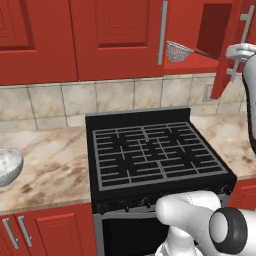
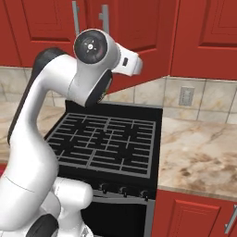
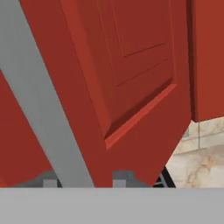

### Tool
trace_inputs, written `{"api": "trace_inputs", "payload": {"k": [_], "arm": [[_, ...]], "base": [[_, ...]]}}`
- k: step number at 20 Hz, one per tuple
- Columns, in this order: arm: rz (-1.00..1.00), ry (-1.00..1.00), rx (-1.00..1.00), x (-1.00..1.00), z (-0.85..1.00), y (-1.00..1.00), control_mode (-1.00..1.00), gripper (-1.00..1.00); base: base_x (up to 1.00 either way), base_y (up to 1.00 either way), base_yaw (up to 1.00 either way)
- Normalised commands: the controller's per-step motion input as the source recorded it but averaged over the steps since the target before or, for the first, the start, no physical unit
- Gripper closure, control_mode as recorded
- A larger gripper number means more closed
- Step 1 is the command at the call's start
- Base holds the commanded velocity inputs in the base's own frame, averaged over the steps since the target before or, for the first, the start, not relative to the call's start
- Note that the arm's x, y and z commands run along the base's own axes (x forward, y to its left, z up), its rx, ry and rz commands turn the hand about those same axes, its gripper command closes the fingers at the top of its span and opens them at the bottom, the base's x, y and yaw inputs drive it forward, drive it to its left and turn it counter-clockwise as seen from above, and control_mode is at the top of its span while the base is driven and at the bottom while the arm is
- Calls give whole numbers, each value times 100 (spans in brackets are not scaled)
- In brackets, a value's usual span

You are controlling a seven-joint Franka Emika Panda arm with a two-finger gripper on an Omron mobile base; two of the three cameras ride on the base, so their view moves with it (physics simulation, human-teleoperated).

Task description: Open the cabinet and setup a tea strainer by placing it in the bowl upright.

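Note:
The red wall cabinet (image 1: 120, 35) has its left door shut and its right door (image 1: 226, 60) swung partly out, so the dark inside shows. The tea strainer (image 1: 176, 51), a silver mesh basket with a thin dark handle, lies on the cabinet shelf. The bowl (image 1: 7, 167) sits on the counter at the far left, cut by the frame edge. In the hand view my gripper (image 3: 86, 178) straddles the open door's silver bar handle (image 3: 39, 109). One fingertip stands on each side of the bar, with a small gap on one side. It is open and carries nothing.
A black gas stove (image 1: 155, 150) fills the middle of the marble counter (image 1: 55, 165). The tiled backsplash holds a wall outlet (image 2: 186, 96). Red base cabinets (image 1: 50, 232) run below. My own arm (image 2: 41, 139) blocks much of the right base view.

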Motion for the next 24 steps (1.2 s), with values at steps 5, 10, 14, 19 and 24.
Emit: {"api": "trace_inputs", "payload": {"k": [5,10,14,19,24], "arm": [[-15,-2,2,-92,0,-49,-100,100],[-17,0,-1,-56,3,-4,-100,-100],[-17,0,-6,-51,16,2,-100,-100],[-24,7,-26,-35,30,66,-100,-100],[-18,31,-38,2,8,68,-100,-100]], "base": [[0,0,0],[0,0,0],[0,0,0],[0,0,0],[0,0,0]]}}
